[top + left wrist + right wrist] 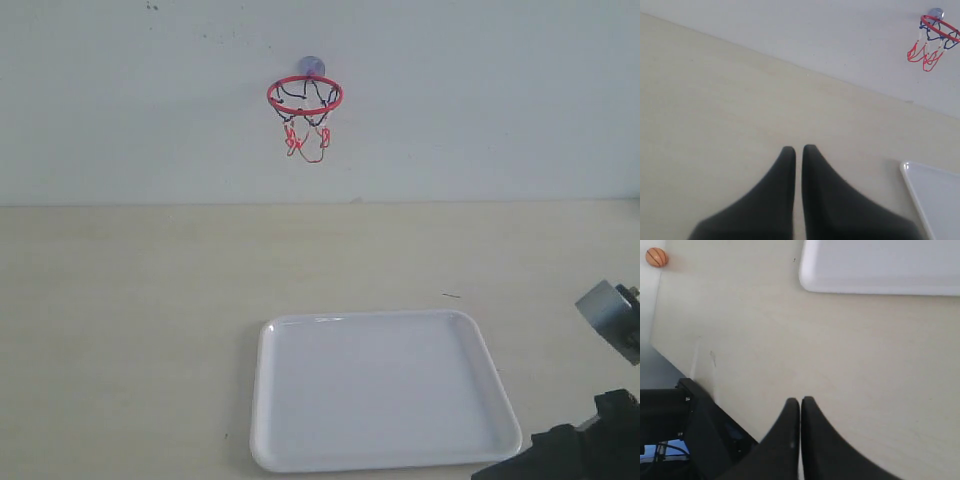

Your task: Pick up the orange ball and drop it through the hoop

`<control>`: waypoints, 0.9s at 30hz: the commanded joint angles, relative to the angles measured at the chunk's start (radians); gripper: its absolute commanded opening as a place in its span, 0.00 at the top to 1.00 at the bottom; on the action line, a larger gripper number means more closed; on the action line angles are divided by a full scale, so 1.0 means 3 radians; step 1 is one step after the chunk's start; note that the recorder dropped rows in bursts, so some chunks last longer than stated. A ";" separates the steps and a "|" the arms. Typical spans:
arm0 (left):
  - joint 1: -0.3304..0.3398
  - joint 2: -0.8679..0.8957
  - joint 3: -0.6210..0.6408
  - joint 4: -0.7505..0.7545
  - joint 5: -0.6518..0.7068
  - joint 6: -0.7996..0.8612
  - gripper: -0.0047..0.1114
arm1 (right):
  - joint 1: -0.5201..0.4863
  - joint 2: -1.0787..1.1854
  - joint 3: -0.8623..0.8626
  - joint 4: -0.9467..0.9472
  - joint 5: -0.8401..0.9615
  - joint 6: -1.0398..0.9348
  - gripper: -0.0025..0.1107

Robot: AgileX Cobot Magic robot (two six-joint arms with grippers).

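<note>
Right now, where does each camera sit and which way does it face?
Exterior: off the arms, facing the wall and hoop across the table, tray nearest; the right arm shows at lower right.
Left wrist: behind the shut left tool, looking toward the hoop and a tray corner.
Right wrist: behind the shut right tool, looking toward the tray edge and the ball.
Shared: tray in all three; ball only in the right wrist view.
</note>
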 commanded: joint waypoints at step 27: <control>-0.0026 -0.0009 0.0013 0.0007 0.0000 0.0004 0.92 | 0.0031 -0.3392 0.0955 0.0076 -0.2111 0.0422 0.98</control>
